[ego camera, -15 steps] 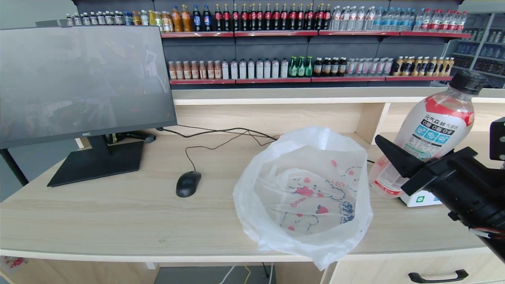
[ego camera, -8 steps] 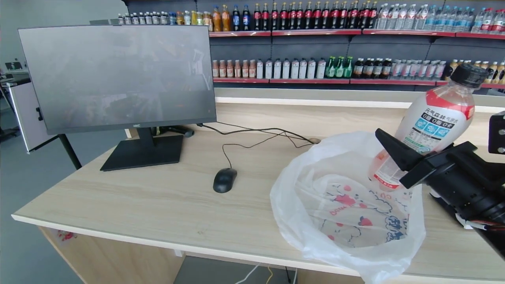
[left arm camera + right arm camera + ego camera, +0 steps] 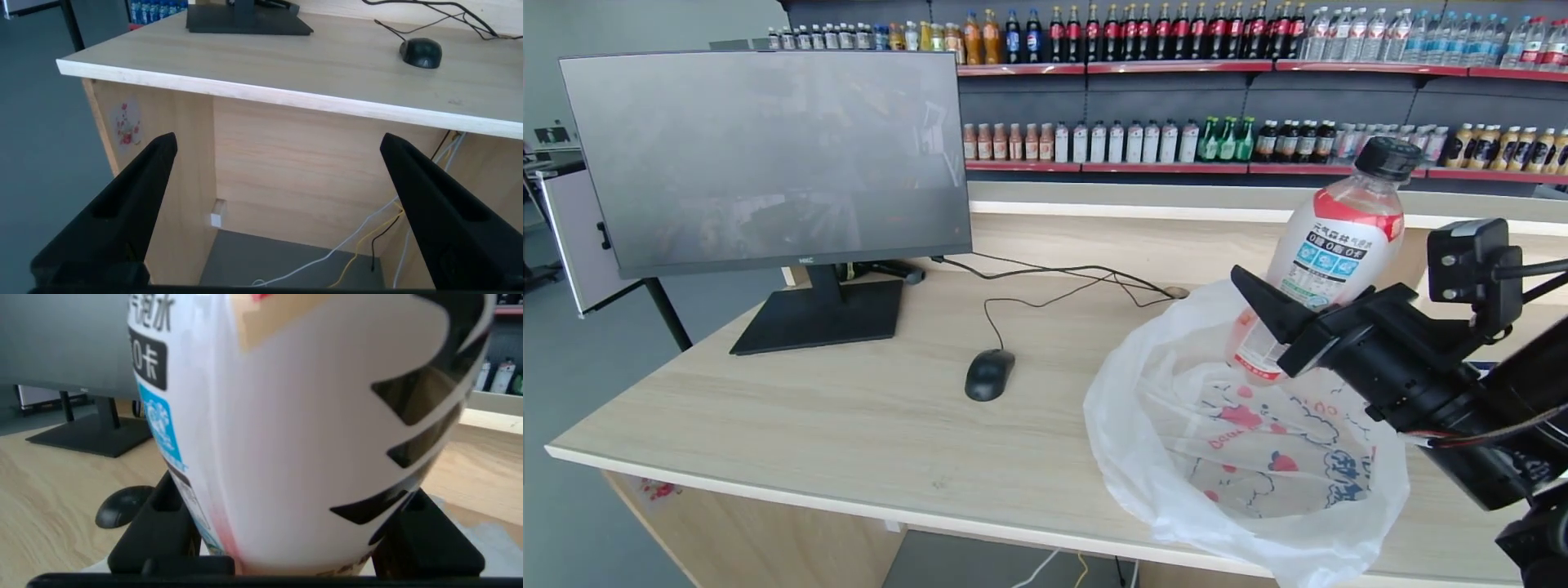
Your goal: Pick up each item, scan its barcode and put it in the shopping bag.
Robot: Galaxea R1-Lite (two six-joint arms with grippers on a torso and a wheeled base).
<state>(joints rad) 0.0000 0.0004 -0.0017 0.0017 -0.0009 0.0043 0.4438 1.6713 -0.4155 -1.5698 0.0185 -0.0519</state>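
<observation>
A dark-screened monitor [image 3: 768, 159] stands on its flat black base [image 3: 821, 318] at the far left of a light wooden counter [image 3: 809, 425]. A black mouse [image 3: 989, 374] lies on the counter nearer the front edge, and its thin cable [image 3: 990, 314] runs back to join other black cables [image 3: 1054, 282] trailing behind the monitor. Beyond the counter, red-edged store shelves [image 3: 1176, 69] carry rows of drink bottles [image 3: 1176, 140]. Loose wires [image 3: 359, 241] hang beneath the counter.
</observation>
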